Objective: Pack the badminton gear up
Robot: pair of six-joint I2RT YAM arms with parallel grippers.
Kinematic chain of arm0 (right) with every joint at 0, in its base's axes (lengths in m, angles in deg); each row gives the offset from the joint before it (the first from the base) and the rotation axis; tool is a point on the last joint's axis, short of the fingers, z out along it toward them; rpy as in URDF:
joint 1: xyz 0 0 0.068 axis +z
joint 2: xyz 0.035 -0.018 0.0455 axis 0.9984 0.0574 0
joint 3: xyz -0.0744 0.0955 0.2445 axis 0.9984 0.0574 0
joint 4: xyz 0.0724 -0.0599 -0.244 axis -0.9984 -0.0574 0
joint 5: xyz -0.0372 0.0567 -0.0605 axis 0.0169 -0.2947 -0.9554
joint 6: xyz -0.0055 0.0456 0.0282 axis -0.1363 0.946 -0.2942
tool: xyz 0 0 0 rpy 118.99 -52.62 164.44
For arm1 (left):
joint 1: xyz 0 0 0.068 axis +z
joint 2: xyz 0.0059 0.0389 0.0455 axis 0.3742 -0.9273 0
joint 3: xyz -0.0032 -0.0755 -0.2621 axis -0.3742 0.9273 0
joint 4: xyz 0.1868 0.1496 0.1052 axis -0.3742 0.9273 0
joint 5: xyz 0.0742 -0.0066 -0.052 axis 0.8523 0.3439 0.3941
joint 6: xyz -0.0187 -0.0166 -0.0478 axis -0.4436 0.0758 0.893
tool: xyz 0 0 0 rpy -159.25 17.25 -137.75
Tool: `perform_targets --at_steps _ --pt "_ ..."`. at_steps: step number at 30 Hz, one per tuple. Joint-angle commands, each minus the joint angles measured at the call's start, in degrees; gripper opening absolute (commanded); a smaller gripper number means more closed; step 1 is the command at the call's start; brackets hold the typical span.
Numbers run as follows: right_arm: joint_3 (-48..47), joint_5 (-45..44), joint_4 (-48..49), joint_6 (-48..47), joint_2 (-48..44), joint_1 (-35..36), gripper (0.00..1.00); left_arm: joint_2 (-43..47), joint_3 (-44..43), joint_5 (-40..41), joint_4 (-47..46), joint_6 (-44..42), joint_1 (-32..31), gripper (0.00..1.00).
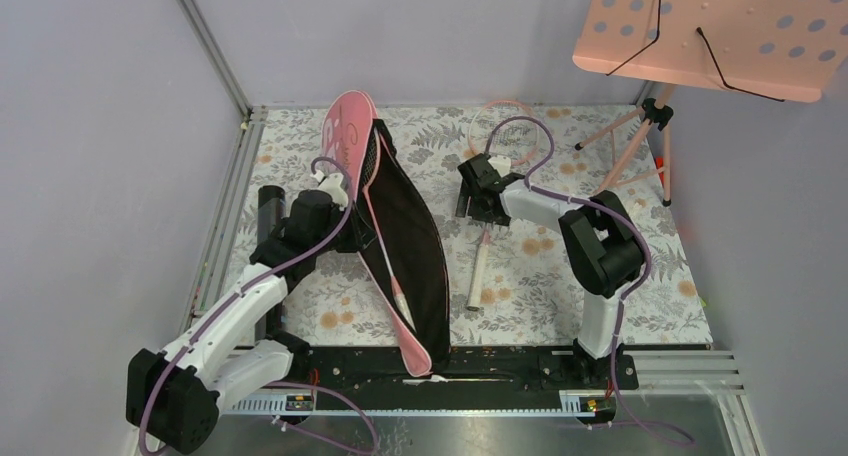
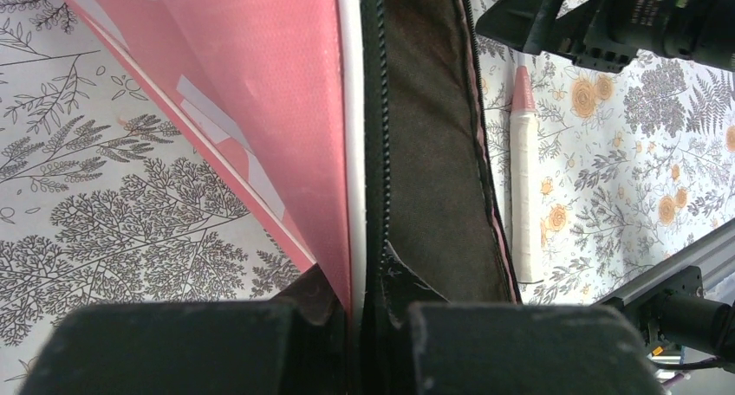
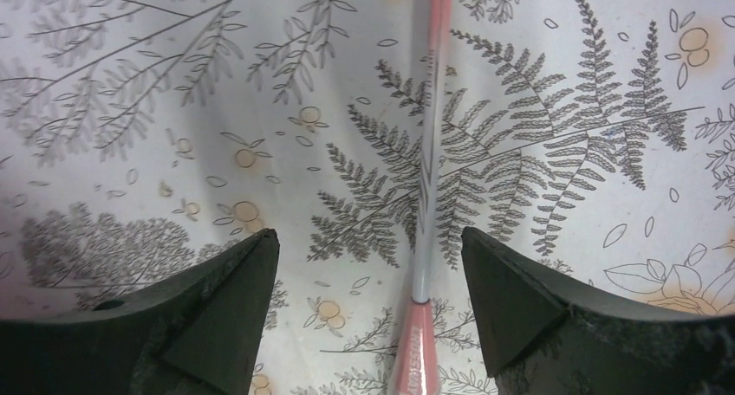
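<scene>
bag pinched at the rim, second racket out on the cloth

the bag [image 1: 420, 266] lies lengthwise at the table's middle-left. it is a long pink shell with white print, and its mouth gapes to show dull black fabric lining and a zip along the edge. one racket [image 1: 398, 294] sits inside, with a thin pink shaft and pale handle. the left gripper [image 2: 360, 343] is pressed together on the bag's rim, with pink skin and black lining between its fingers. the other racket [image 1: 477, 271] lies right of the bag on the fern-and-flower cloth [image 1: 520, 286], its grip wound in pale tape. the right gripper [image 3: 366, 248] hovers over its slim shaft, fingers spread either side, not touching. a black tube [image 1: 268, 208] is left of the bag.
</scene>
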Motion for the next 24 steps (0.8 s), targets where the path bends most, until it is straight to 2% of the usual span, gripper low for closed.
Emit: perform_targets --at_steps 1,8,10,17,22,24 --pt "-3.0 -5.0 -3.2 2.0 2.0 -0.4 0.83 3.4 -0.4 0.1 -5.7 -1.5 0.2 0.00" --pt "-1.2 -4.8 -2.9 1.2 3.6 -0.5 0.74 2.6 -0.9 1.7 -5.3 -1.6 0.2 0.00" --pt "-0.4 -5.2 -2.6 0.9 3.6 -0.5 0.63 1.7 -1.4 2.4 -4.6 -1.6 0.2 0.00" --pt "0.7 -5.3 -1.6 -1.4 3.4 -0.5 0.38 0.0 -2.7 2.1 -4.1 -2.1 0.2 0.00" --pt "-0.2 -9.1 -4.1 -5.1 2.3 -0.5 0.01 -0.1 -2.3 3.8 -4.3 -2.5 0.2 0.00" --pt "-0.9 -11.9 -5.6 -8.4 0.0 -0.4 0.00 -0.5 -2.6 4.0 -4.2 -2.3 0.3 0.00"
